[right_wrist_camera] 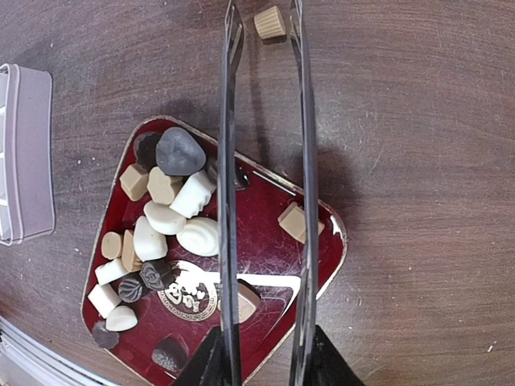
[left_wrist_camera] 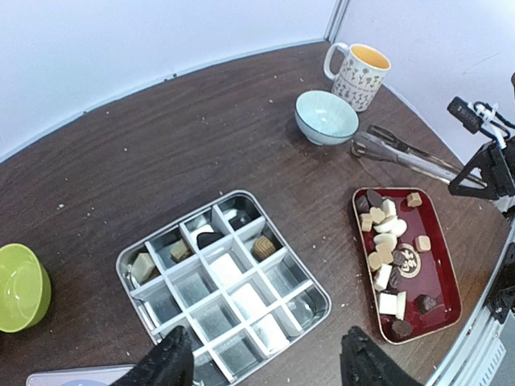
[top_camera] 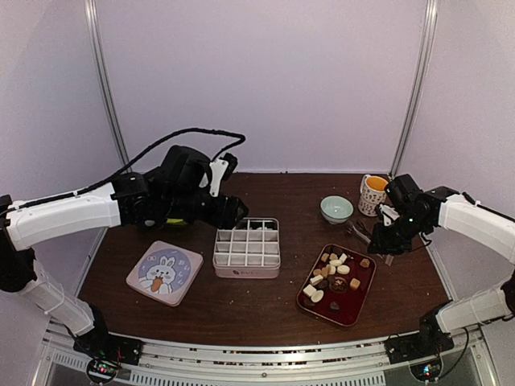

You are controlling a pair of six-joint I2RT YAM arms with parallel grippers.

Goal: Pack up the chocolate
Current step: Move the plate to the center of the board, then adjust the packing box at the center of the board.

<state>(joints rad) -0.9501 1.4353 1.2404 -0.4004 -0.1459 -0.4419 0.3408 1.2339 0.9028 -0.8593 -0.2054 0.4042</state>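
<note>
Left gripper (left_wrist_camera: 269, 366): open wide, nothing between the fingers. Directly below and ahead of it: divided tin (top_camera: 246, 271) on the table (top_camera: 241, 314), with a few pieces of chocolate (left_wrist_camera: 264, 246) in the compartments farthest from the gripper.

Right gripper (right_wrist_camera: 265, 362): closed on metal tongs (right_wrist_camera: 306, 241), arms pointing away from it. Beneath the tongs: red tray (right_wrist_camera: 265, 225) carrying most of the chocolate, in cream, tan and dark brown, mainly to one side of the arms. Beyond the tray, near the tong tips: one tan piece (right_wrist_camera: 269, 22) between the arms; contact not determinable.
</note>
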